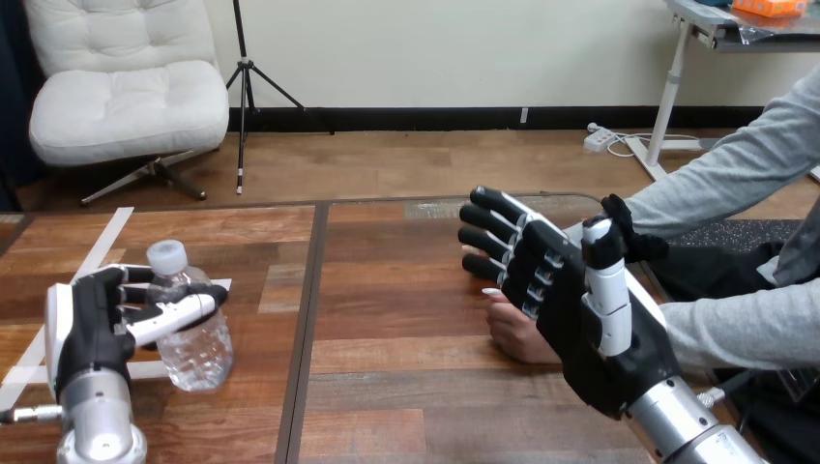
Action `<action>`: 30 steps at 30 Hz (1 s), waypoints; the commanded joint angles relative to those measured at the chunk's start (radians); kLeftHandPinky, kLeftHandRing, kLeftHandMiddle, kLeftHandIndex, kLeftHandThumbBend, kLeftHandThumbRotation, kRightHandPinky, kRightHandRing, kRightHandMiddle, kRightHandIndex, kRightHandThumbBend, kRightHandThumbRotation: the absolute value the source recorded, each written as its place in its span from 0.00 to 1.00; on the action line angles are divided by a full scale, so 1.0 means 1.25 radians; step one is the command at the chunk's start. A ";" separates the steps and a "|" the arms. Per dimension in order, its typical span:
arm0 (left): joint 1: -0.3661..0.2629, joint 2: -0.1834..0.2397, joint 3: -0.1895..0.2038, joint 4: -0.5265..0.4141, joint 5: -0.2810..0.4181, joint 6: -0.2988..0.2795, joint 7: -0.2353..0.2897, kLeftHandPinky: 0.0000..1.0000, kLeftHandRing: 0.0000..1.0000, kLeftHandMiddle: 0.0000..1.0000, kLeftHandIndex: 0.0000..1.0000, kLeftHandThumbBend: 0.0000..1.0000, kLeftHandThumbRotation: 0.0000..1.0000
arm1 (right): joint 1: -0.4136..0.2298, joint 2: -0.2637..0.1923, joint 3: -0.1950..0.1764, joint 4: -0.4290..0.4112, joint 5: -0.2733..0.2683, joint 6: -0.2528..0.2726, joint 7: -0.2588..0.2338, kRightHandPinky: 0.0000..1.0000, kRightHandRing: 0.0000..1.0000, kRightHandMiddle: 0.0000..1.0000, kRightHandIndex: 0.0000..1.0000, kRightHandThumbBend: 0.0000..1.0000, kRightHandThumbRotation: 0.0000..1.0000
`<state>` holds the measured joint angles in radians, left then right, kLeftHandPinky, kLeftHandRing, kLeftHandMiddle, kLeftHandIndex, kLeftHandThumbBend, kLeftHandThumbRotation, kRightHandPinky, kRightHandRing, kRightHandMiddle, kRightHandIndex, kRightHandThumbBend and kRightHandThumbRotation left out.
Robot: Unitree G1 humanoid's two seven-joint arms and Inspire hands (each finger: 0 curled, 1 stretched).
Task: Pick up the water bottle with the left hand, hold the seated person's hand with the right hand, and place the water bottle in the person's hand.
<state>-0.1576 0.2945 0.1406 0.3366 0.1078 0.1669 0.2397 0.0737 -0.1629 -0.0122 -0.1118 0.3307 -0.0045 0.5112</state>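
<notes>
Fingers and thumb of the left hand are curled round a clear plastic water bottle with a white screw cap, gripping it about mid-body at roughly 8 o'clock in the head view. The bottle leans slightly, its cap toward 11 o'clock; whether its base rests on the table or is just clear of it cannot be told. The right hand, at about 4 o'clock, has its fingers extended and spread toward 10 o'clock, holding nothing. It stands over the person's hand, which lies on the table at 7 o'clock from the robot's palm with a fingertip showing under the black fingers. No finger or thumb is seen to close round it, and contact cannot be confirmed.

Risks, as judged: the bottle and the person's hand are well apart, so the carry toward 3 o'clock is long. A smooth, yielding, part-filled bottle may slip or swing in the grip. The right hand covers the palm meant to receive the bottle, so a release there could land on the robot's fingers and roll off. Closing hard on the person's hand would pinch it.

Surface: brown wooden plank table, a dark seam running from 12 to 6 o'clock, and white tape strips near the bottle.
</notes>
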 commanded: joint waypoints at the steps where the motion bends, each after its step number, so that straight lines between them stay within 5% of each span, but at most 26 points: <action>1: 0.002 -0.001 0.007 -0.345 -0.026 0.018 -0.046 0.31 0.36 0.41 0.44 0.75 0.00 | -0.121 -0.028 -0.026 0.069 -0.041 -0.094 0.005 0.92 0.92 0.91 0.90 0.90 1.00; 7: 0.024 -0.006 0.009 -0.390 -0.041 -0.005 -0.071 0.30 0.36 0.41 0.43 0.73 0.00 | -0.141 -0.042 -0.025 0.103 -0.077 -0.133 0.007 0.92 0.92 0.91 0.90 0.88 1.00; 13: 0.038 -0.014 0.007 -0.441 -0.039 0.022 -0.075 0.30 0.36 0.41 0.43 0.72 0.00 | -0.165 -0.052 -0.028 0.155 -0.098 -0.181 0.015 0.92 0.92 0.91 0.90 0.86 1.00; 30: 0.060 -0.035 0.005 -0.530 -0.026 0.040 -0.084 0.30 0.35 0.41 0.42 0.75 0.00 | -0.217 -0.094 -0.023 0.266 -0.221 -0.294 -0.056 0.89 0.90 0.90 0.89 0.89 1.00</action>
<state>0.0205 0.2496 0.1372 0.0458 0.0852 0.2339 0.1460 0.0460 -0.2293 -0.0122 0.1222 0.1478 -0.1758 0.5002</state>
